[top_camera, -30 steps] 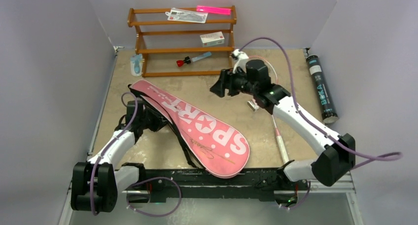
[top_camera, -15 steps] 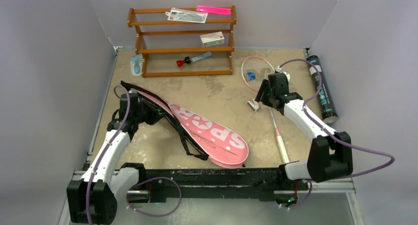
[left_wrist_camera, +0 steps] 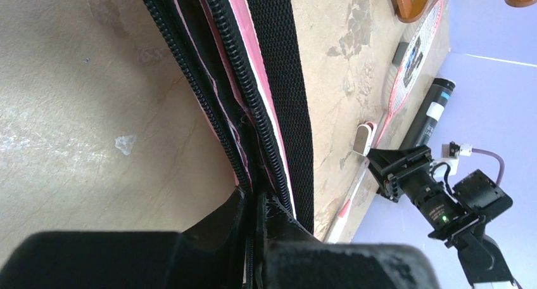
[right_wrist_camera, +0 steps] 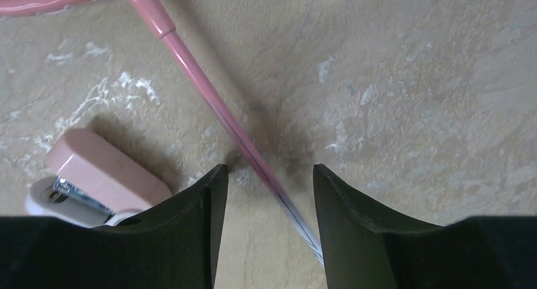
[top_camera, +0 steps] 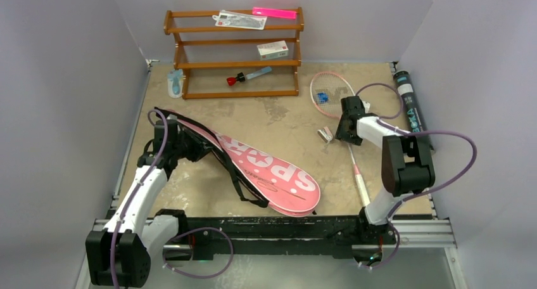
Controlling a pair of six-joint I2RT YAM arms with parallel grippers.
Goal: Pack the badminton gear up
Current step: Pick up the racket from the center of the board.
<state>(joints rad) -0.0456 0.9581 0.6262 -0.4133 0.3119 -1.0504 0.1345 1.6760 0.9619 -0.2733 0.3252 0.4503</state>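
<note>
- Top view: the pink bag lies diagonally across the table, its far-left end raised off the surface at the left claw.
- Top view: one racket lies right of the bag, head towards the rack, handle towards the arm bases. The right claw sits over its shaft.
- Top view: the black tube lies along the right wall, well apart from the bag. This view does not resolve either claw's fingers.
- Left wrist view: the left claw is clenched on the bag's zip edge. The open zip and a black strap run away from the fingers. The tube and right claw show beyond.
- Right wrist view: the right claw is released, its fingers down at the table on either side of the pink shaft, a gap left on both sides.
- Right wrist view: a small pink stapler lies just beside the left finger. From above it is only a pale speck.
</note>
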